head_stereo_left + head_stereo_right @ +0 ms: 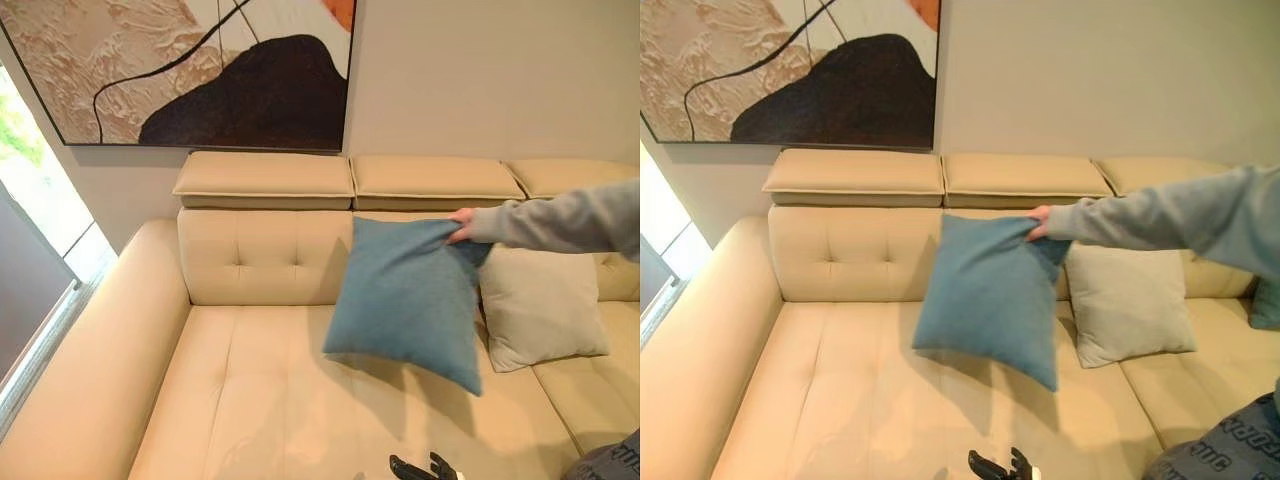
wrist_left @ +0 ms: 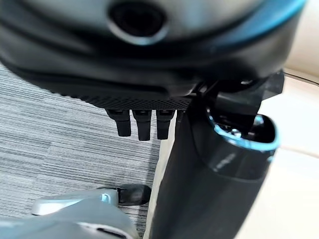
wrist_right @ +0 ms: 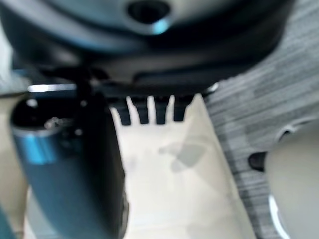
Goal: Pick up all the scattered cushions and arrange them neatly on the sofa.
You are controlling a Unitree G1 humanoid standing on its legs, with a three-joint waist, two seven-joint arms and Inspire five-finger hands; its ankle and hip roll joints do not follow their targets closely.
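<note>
A person's hand in a grey sleeve reaches in from the right and holds a blue cushion by its top corner. The cushion hangs tilted above the seat of the beige sofa. A pale beige cushion leans upright against the backrest just right of it. Part of another blue cushion shows at the far right edge. My left hand hangs with straight fingers over grey carpet beside the sofa's edge. My right hand hangs the same way over the sofa's front edge. Both hold nothing.
Dark fingertips of my right hand poke up at the bottom edge. A large painting hangs above the sofa. A window is on the left. The person's patterned clothing fills the lower right corner.
</note>
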